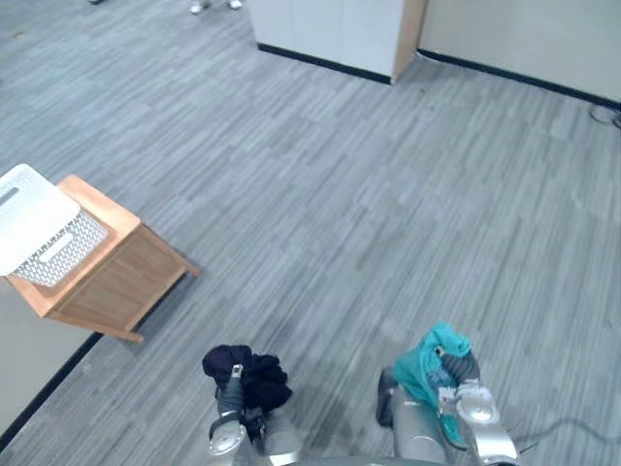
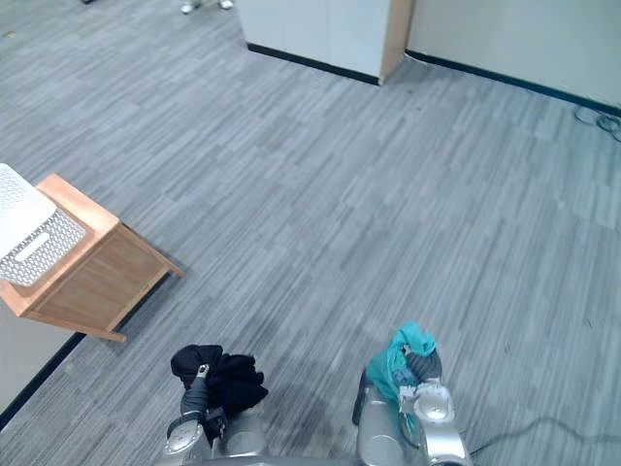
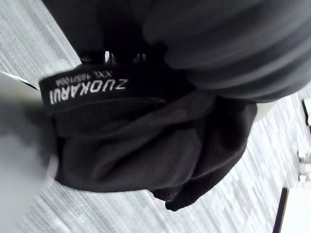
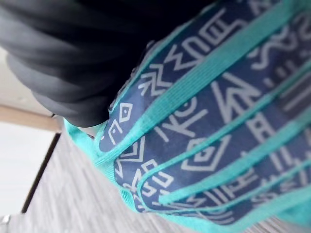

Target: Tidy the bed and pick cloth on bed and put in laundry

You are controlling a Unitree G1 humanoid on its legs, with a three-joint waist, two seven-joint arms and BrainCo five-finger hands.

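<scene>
Black cloth [image 1: 254, 377] buries the left hand [image 1: 232, 390], teal cloth [image 1: 434, 361] the right hand [image 1: 454, 381], both gripped; release above the likely laundry basket [image 1: 60, 254].

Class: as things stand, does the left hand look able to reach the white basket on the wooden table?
Probably not: the left hand, clutching black cloth, is near the body; the white basket sits far off across open floor.
</scene>
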